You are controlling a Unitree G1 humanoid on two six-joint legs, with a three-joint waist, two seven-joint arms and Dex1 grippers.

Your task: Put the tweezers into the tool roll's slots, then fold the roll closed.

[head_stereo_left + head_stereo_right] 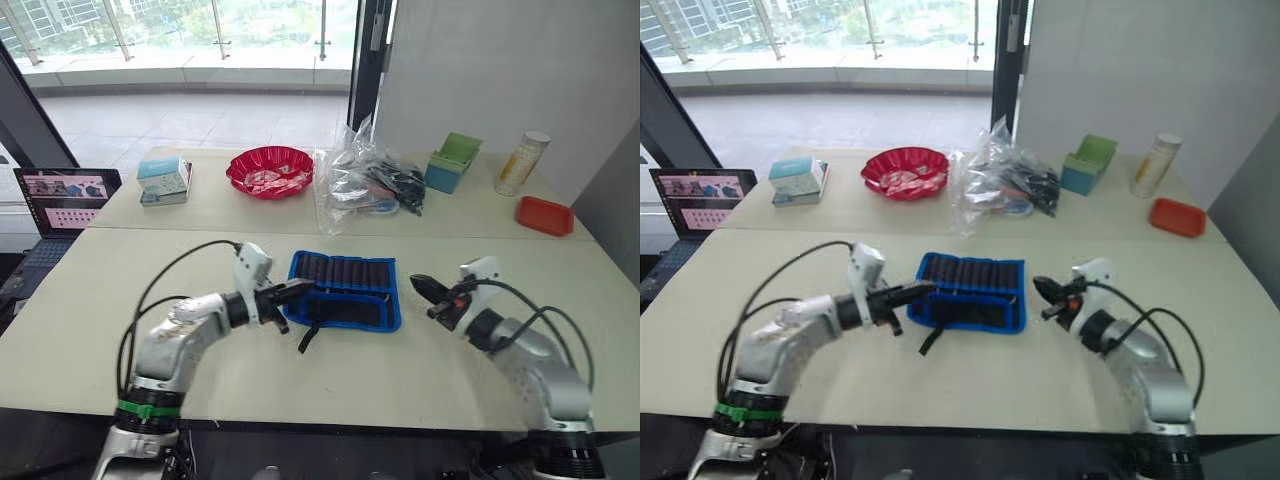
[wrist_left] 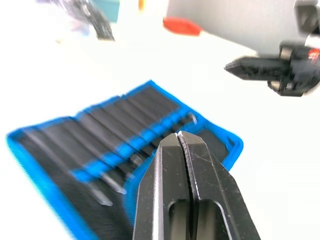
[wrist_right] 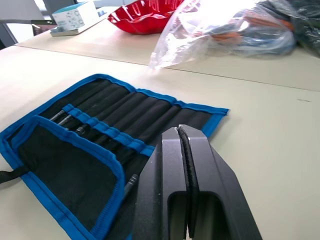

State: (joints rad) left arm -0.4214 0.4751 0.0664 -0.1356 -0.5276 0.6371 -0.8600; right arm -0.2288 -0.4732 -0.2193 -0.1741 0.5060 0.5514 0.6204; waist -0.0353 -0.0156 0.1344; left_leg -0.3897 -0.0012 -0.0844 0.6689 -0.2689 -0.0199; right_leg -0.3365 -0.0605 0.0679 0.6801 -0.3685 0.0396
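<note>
Where the near surface (image 1: 90,300) lies pale and flat, the tool roll (image 1: 345,290) sits open at its middle, black fabric with bright blue edging, long axis running across from the robot's left to its right. Slots (image 3: 125,112): parallel black pockets running front to back across the inner face. Tweezers (image 3: 80,129): slim black tips showing just past a blue band, each lying along its slot; one more tip (image 3: 131,181) pokes out by the folded flap nearest the right arm. Strap (image 1: 310,335): black, trailing off the roll's near edge.

Left end effector (image 1: 293,291): fingers pressed together, holding nothing, tip at the roll's left edge. Right end effector (image 1: 424,285): fingers together, empty, just off the roll's right edge, pointing toward it.

Far surface, behind the seam: clear plastic bag of tools (image 1: 365,185) directly behind the roll, well apart from it; red bowl (image 1: 269,170); teal box (image 1: 164,181); green bin (image 1: 453,162); pale cylinder (image 1: 521,162); red tray (image 1: 544,215). Laptop (image 1: 62,205) off the left edge, screen lit. Nothing lies between either end effector and the roll.
</note>
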